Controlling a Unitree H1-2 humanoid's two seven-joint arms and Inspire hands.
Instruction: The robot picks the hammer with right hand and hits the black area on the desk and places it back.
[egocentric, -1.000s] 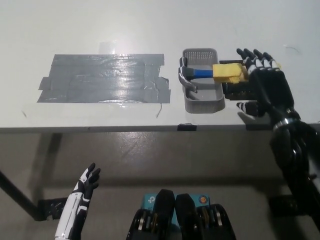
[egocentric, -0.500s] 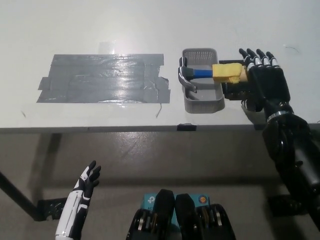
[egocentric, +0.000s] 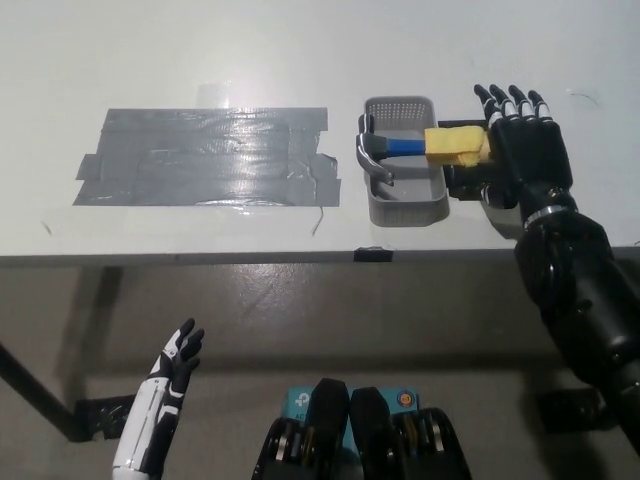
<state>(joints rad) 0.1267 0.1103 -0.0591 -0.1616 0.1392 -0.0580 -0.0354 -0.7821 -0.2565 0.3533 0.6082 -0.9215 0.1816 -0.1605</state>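
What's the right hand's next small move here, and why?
Probably slide the right hand left over the yellow grip and close: it is open beside the hammer, which lies untouched across the gray basket. Left hand rests low, open.

A small grey basket (egocentric: 405, 210) sits on the white table (egocentric: 300, 50). Under the table there is a dull grey floor (egocentric: 300, 320).

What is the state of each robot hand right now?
Left robot hand: open, holding nothing, below the table edge.
Right robot hand: open, beside the hammer, not holding it.
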